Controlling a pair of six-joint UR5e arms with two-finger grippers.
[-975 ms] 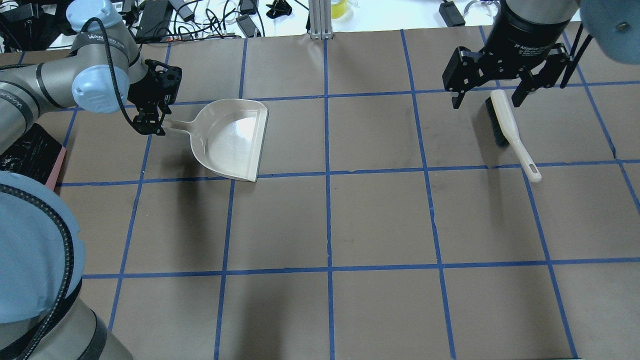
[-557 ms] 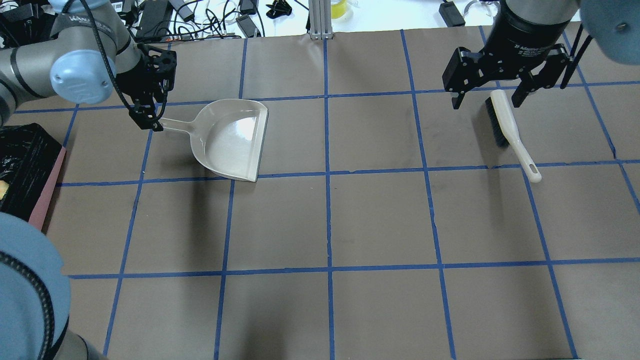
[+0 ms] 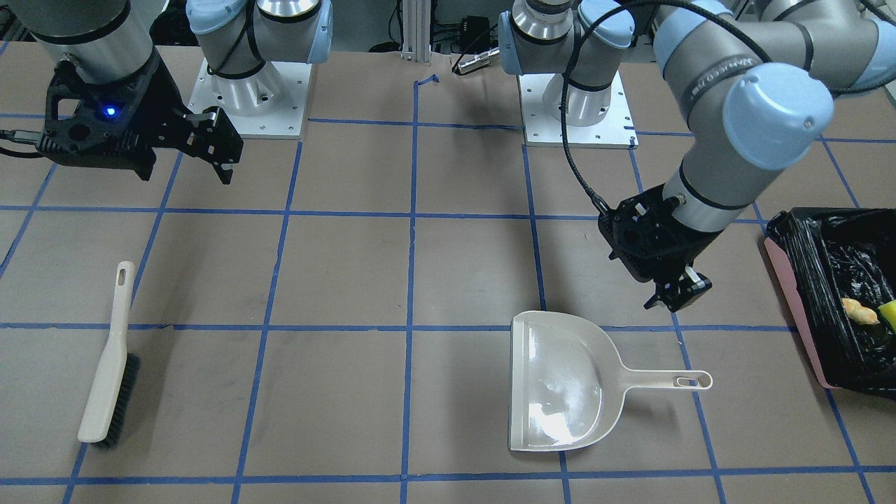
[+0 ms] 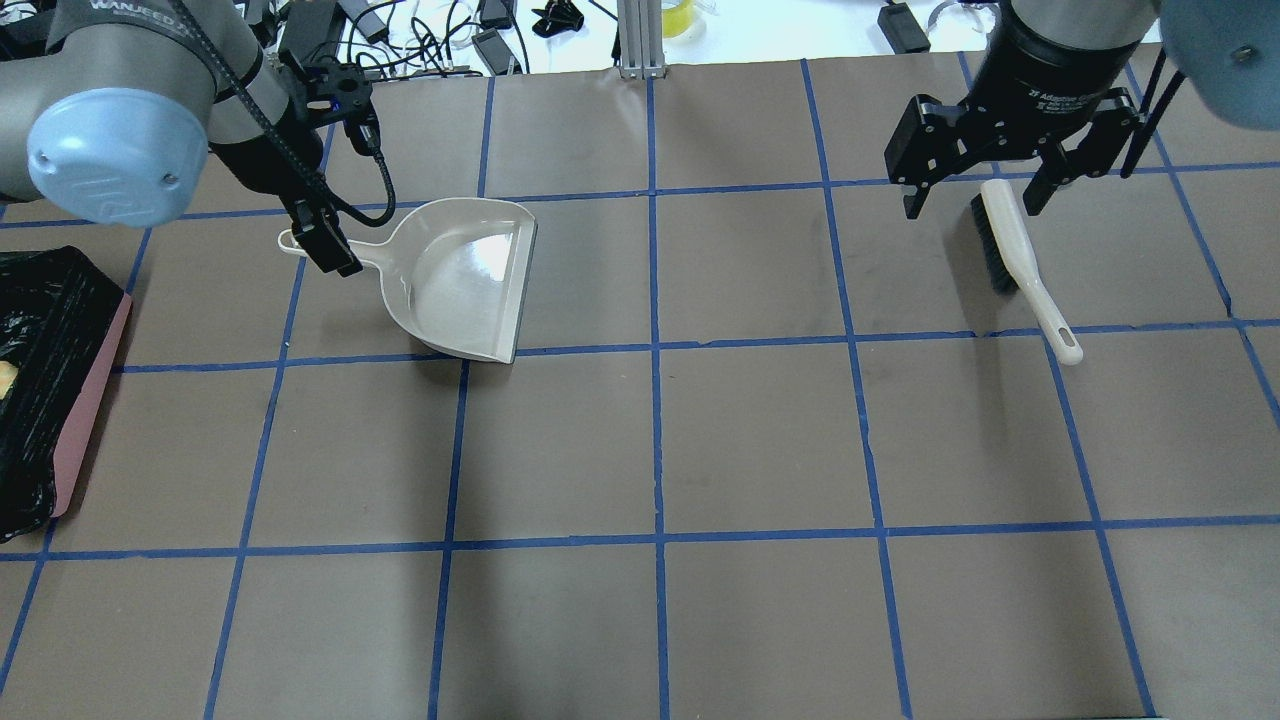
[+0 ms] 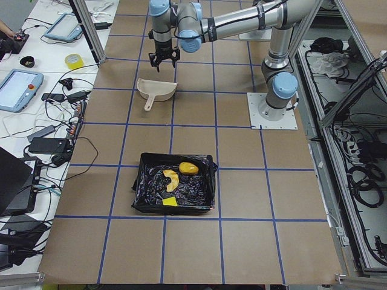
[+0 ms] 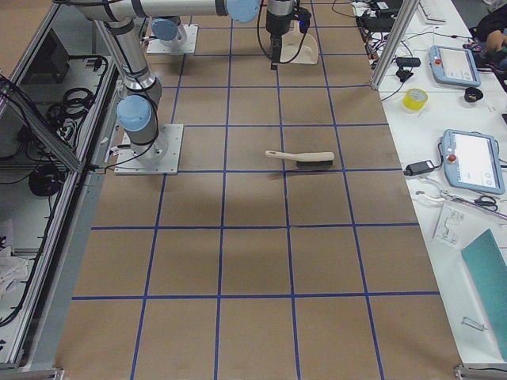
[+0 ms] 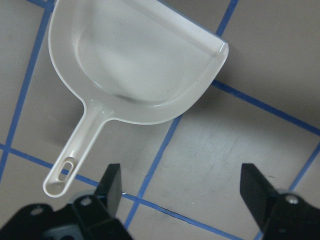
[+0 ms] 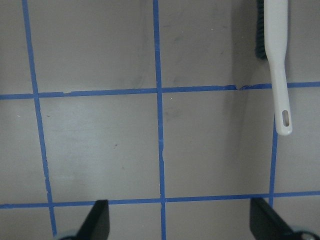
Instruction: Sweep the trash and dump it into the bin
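The trash lies inside the bin (image 5: 175,184), a pink-sided container with a black bag: a golden-brown lump (image 5: 188,167), a cream rind slice (image 5: 170,178) and a yellow wedge (image 5: 170,202). The bin also shows at the table's left end in the overhead view (image 4: 45,380) and at the right edge of the front view (image 3: 833,294). The beige dustpan (image 4: 460,275) lies empty and flat on the table. My left gripper (image 3: 676,295) is open and empty, well above the table next to the dustpan handle (image 7: 75,155). My right gripper (image 4: 975,195) is open and empty above the beige brush (image 4: 1020,265).
The brush (image 3: 108,378) lies flat on the table's right side, bristles sideways. Blue tape lines grid the brown table. Cables and devices lie beyond the far edge (image 4: 400,35). An aluminium post (image 4: 640,40) stands at the far middle.
My left arm has risen and swung, and its open gripper has shifted slightly over the dustpan handle. More of the bin is uncovered. The dustpan, the brush and the right arm have not moved.
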